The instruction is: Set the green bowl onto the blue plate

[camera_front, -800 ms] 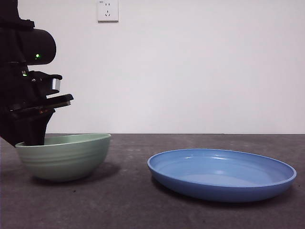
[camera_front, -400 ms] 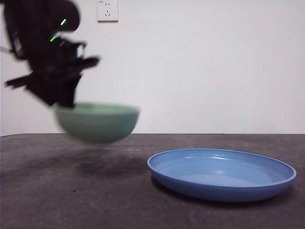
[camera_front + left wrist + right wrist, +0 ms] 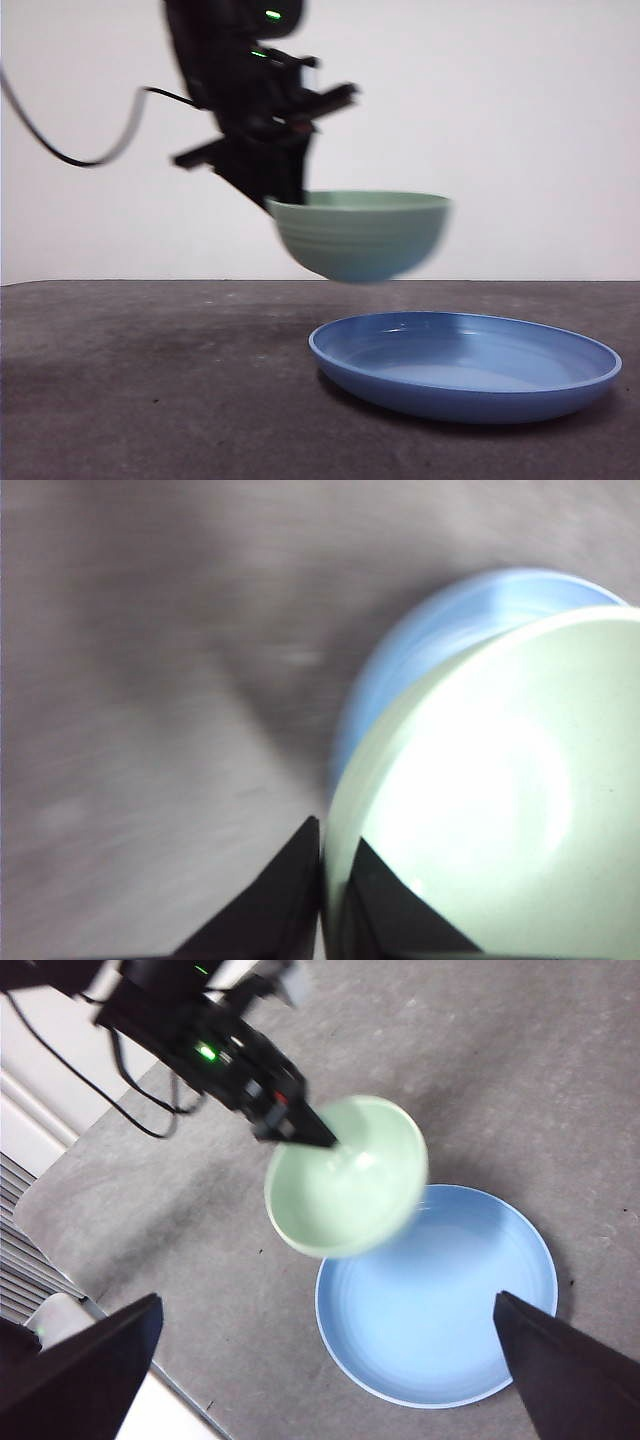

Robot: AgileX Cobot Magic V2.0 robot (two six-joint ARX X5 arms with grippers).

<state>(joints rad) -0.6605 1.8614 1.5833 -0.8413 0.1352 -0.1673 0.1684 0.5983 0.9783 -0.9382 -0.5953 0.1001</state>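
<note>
Clamped on the green bowl's [image 3: 362, 234] rim, my left end effector [image 3: 322, 865] carries it airborne, the blue plate [image 3: 465, 365] below and slightly onward.

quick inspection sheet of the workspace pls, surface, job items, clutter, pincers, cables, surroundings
Surface: dark grey table, matte, lightly speckled.
Job's things: green bowl in the air, upright, partly over the near edge of the blue plate, which lies flat with nothing in it.
Clutter: nothing seen.
Grippers: left pincer shut on the bowl's rim, one jaw inside and one outside; right pincer open, high above the table, holding nothing.
Cables: a black cable loops from the left arm.
Surroundings: plain white wall behind the table.
</note>
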